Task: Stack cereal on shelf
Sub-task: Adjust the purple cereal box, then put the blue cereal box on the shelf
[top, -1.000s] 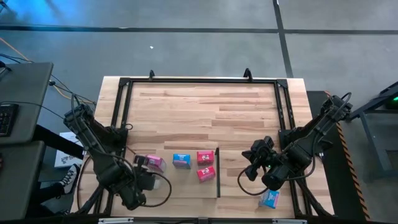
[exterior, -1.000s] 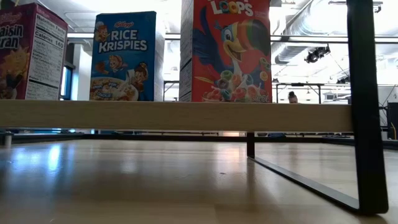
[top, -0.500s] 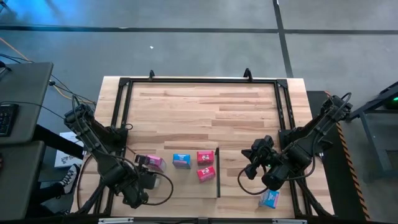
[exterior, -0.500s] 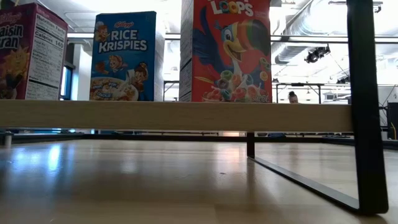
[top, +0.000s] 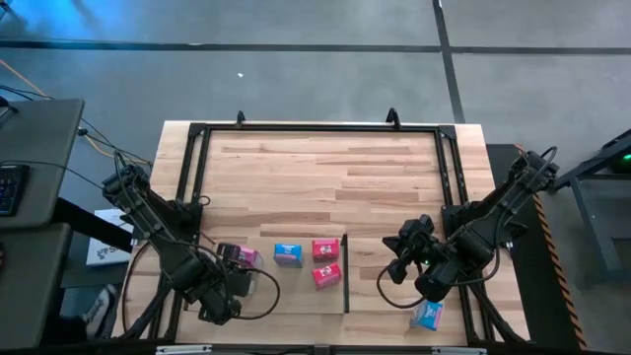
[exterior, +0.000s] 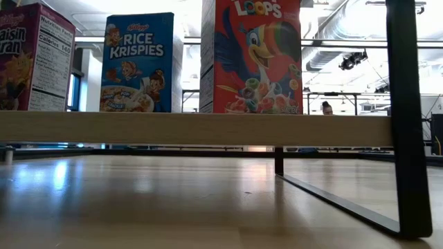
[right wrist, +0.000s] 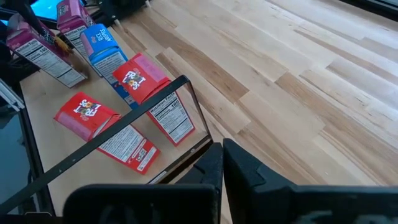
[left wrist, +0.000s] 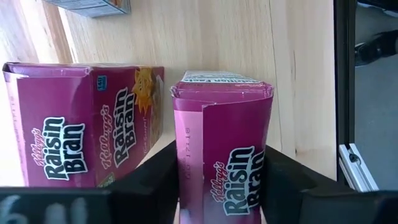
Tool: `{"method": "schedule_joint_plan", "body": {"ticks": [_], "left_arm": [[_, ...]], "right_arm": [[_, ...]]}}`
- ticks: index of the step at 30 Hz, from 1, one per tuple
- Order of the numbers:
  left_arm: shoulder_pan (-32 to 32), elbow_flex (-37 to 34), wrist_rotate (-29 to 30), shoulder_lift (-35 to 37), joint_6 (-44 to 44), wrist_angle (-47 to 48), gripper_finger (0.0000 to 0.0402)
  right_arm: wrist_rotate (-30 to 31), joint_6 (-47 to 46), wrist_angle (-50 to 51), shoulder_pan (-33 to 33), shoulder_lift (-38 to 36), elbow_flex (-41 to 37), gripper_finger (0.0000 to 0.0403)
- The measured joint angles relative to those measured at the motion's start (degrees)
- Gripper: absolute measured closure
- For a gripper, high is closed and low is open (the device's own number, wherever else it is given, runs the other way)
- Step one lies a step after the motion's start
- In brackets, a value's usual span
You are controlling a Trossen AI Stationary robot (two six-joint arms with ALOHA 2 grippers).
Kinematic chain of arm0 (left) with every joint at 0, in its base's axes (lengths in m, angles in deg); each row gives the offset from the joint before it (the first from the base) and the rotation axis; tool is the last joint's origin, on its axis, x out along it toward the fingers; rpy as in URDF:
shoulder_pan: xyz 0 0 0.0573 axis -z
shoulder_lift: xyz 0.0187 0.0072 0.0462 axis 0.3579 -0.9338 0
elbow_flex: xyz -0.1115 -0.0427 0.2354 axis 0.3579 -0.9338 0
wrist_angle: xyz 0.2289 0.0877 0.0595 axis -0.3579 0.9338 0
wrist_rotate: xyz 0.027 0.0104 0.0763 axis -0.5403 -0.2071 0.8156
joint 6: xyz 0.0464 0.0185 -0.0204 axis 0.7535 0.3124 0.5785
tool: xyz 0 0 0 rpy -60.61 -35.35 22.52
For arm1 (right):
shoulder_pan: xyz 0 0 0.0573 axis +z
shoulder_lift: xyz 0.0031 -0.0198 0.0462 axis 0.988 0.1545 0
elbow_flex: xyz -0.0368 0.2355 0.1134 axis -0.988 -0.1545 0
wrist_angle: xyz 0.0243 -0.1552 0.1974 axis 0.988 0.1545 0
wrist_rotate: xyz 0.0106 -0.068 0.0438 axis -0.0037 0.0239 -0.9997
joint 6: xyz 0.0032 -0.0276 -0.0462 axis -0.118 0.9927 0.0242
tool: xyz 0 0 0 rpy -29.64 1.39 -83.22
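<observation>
The left gripper (left wrist: pixel 217 186) has a pink Raisin Bran box (left wrist: pixel 221 149) between its fingers, which have just eased wider, so the grip looks to be letting go. Just beside it stands a second pink box (left wrist: pixel 81 124) on the shelf (top: pixel 296 296). The right gripper (top: pixel 402 258) waits clenched, empty, well apart.

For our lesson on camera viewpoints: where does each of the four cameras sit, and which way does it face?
High: overhead, straight down; both arms, shelf.
Low: tabletop height, level into the room; no arm shows.
Left wrist: forward past the left pincer at a Raisin Bran box.
Right wrist: past the right pincer toward the boxes.
Shared: Rice Krispies box in high and low.
</observation>
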Motion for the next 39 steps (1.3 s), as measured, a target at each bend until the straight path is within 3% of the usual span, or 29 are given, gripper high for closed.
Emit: {"method": "schedule_joint_plan", "body": {"ticks": [10, 21, 27, 33, 39], "left_arm": [[-1.4, 0.0, -1.3, 1.4, -0.5, -0.1, 0.0177], [-3.2, 0.0, -0.5, 11.1, -2.8, -0.4, 0.0171], [-4.8, 0.0, 7.3, 19.1, -3.4, -3.7, 0.0171], [-6.1, -0.9, 20.4, 29.0, -0.2, -12.3, 0.0172], [-9.1, -13.8, 26.4, 43.9, 4.2, -29.8, 0.0170]], "right_arm": [[0.0, 0.0, 0.0, -0.4, 0.0, 0.0, 0.0403], [-2.2, 0.2, -0.2, -2.9, 0.0, 0.0, 0.0403], [-3.0, 1.1, -0.2, -3.4, 0.0, 0.0, 0.0403], [-3.0, 0.4, -0.2, -3.5, 0.0, 0.0, 0.0403], [-2.8, -0.4, -0.4, -4.2, 0.0, 0.0, 0.0403]]}}
